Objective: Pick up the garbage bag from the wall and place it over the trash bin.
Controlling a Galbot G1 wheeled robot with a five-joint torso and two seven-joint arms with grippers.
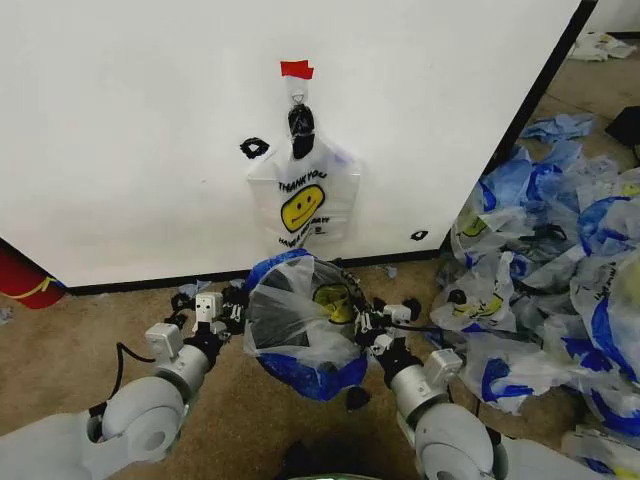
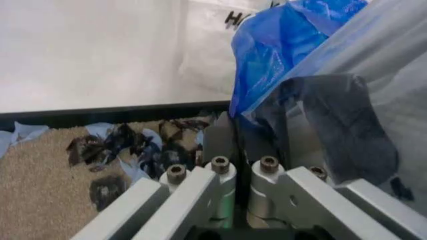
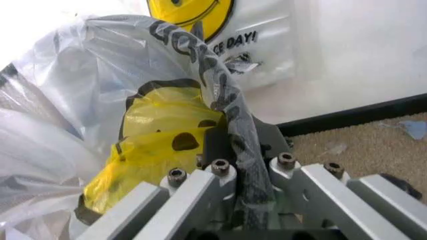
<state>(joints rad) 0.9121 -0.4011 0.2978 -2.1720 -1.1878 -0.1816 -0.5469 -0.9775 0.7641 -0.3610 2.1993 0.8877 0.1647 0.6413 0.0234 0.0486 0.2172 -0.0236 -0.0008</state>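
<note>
The garbage bag (image 1: pixel 300 335), translucent white with blue parts and a yellow smiley inside, is stretched open between my two grippers just in front of the wall (image 1: pixel 120 120). My left gripper (image 1: pixel 238 298) is shut on its left rim (image 2: pixel 267 115). On the opposite rim, a twisted strand of plastic (image 3: pixel 233 115) is clamped in my right gripper (image 1: pixel 372 318), also shut. A dark shape (image 2: pixel 333 125) shows through the plastic; the trash bin itself is hidden under the bag. Another bag of the same kind (image 1: pixel 303 200) hangs on the wall below the red tape (image 1: pixel 296 69).
A big heap of blue-and-white plastic bags (image 1: pixel 560 270) covers the floor to the right. Black and blue scraps (image 2: pixel 133 150) lie on the carpet by the wall's black base trim (image 1: pixel 150 283). A red object (image 1: pixel 22 280) sits at the far left.
</note>
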